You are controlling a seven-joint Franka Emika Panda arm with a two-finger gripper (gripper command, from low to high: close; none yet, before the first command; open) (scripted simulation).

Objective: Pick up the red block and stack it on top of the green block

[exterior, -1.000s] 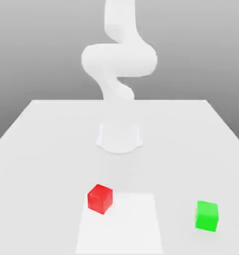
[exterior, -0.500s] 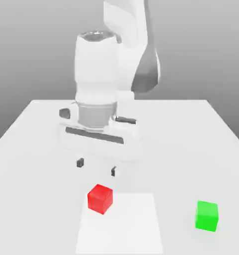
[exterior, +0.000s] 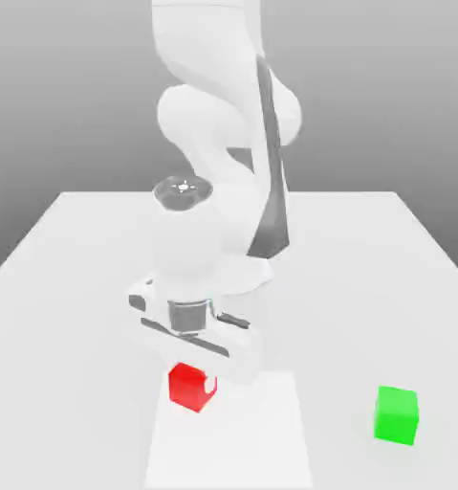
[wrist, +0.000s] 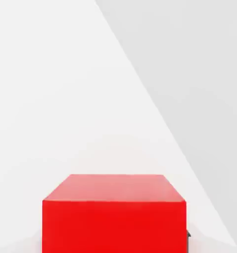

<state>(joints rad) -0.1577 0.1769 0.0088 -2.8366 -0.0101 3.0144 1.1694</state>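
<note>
The white robot arm with dark grey panels has been lowered, and its white two-finger gripper [exterior: 192, 376] has been brought down from above and behind to the small matte bright red cube [exterior: 191, 387]. The cube's upper part, fully exposed before, is now partly covered by the gripper in the exterior view. The round grey-capped wrist housing [exterior: 185, 239] has been carried lower, and the gripper's wide body has been tilted more steeply down toward the exterior view's right.

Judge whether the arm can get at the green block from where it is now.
Probably yes: the green block sits apart toward the exterior view's right, with nothing seen between, though the hand is over the red block.
</note>
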